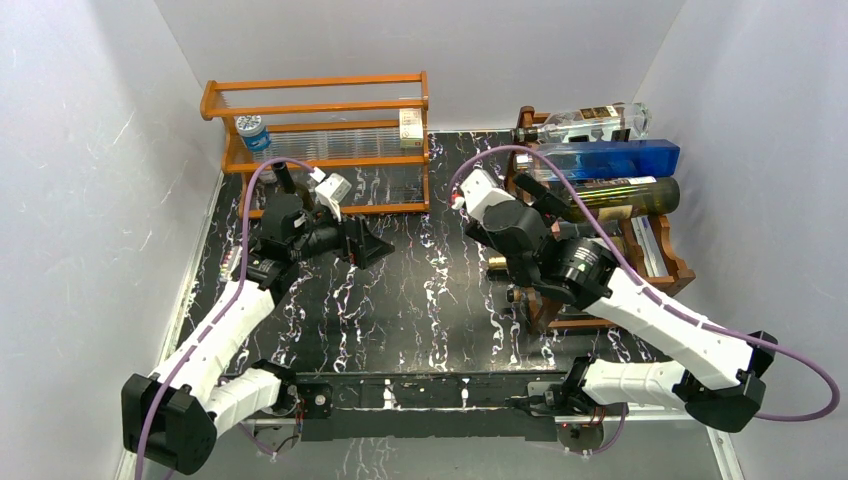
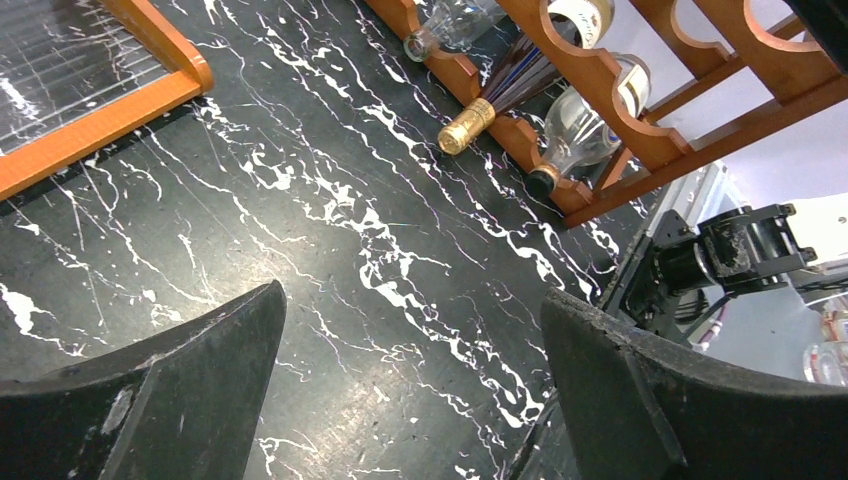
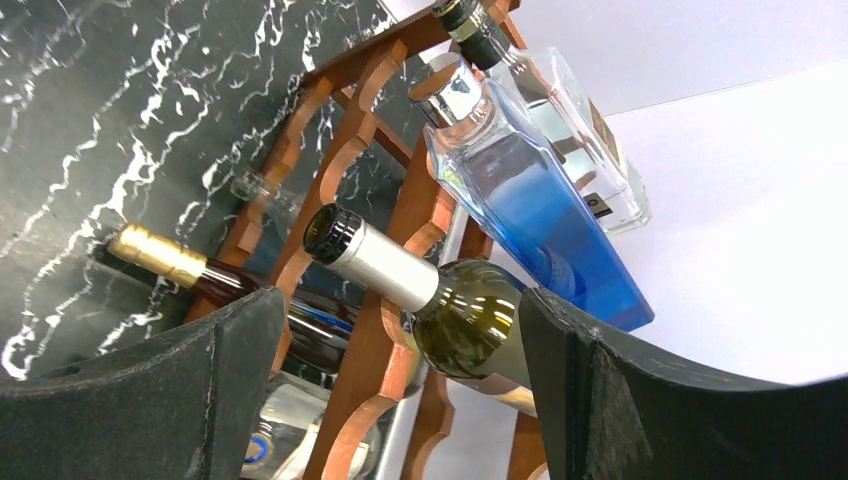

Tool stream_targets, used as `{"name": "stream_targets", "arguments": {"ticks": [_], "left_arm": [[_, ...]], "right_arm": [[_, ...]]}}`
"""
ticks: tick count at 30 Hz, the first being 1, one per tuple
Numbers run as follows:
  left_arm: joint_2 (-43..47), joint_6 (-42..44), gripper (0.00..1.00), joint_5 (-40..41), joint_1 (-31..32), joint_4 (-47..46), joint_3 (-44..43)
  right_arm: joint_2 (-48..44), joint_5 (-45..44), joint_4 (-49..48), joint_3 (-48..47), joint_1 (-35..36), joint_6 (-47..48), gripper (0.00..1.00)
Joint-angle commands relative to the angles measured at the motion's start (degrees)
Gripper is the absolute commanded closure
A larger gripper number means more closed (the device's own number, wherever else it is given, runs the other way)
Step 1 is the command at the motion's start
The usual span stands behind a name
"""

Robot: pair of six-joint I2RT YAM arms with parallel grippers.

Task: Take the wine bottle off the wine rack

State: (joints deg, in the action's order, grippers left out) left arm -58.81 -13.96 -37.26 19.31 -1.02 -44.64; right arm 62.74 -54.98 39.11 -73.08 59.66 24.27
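Note:
The dark reddish-brown wine rack (image 1: pixel 668 262) stands at the right and holds several bottles lying down. The green wine bottle (image 1: pixel 625 192) with a silver capsule lies on an upper tier, neck pointing left. My right gripper (image 1: pixel 545 200) is open at the rack's front. In the right wrist view the green bottle (image 3: pixel 455 310) lies beyond my spread fingers, my right gripper (image 3: pixel 400 305) not yet around its neck and shoulder. My left gripper (image 1: pixel 375 245) is open and empty over the table's middle left; it shows open in the left wrist view (image 2: pixel 412 300).
On the rack, a blue square bottle (image 3: pixel 540 210) and a clear bottle (image 1: pixel 600 120) lie above the green one, and a gold-capped dark bottle (image 3: pixel 160 255) lies below. An orange wooden shelf (image 1: pixel 320 130) stands at the back left. The rack also shows in the left wrist view (image 2: pixel 600 80).

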Motion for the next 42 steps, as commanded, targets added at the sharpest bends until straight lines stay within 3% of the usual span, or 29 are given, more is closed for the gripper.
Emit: {"name": "stream_targets", "arguments": {"ticks": [1, 13, 20, 28, 42], "left_arm": [[3.03, 3.06, 0.02, 3.3, 1.19, 0.73, -0.44], [4.36, 3.81, 0.02, 5.02, 1.45, 2.77, -0.88], [3.87, 3.63, 0.02, 5.44, 1.48, 2.97, -0.68], [3.06, 3.97, 0.02, 6.75, 1.44, 4.4, -1.16], [1.54, 3.85, 0.02, 8.08, 1.48, 5.91, -1.53]], "right_arm": [[1.12, -3.84, -4.54, 1.75, 0.08, 8.93, 0.02], [5.16, -5.72, -13.5, 9.76, -4.54, 22.34, 0.03], [8.47, -5.06, -13.85, 9.37, -9.42, 23.36, 0.15], [9.18, -6.59, -22.86, 12.92, -10.57, 30.99, 0.25], [8.27, -9.68, -35.59, 18.94, -11.59, 39.89, 0.3]]}}
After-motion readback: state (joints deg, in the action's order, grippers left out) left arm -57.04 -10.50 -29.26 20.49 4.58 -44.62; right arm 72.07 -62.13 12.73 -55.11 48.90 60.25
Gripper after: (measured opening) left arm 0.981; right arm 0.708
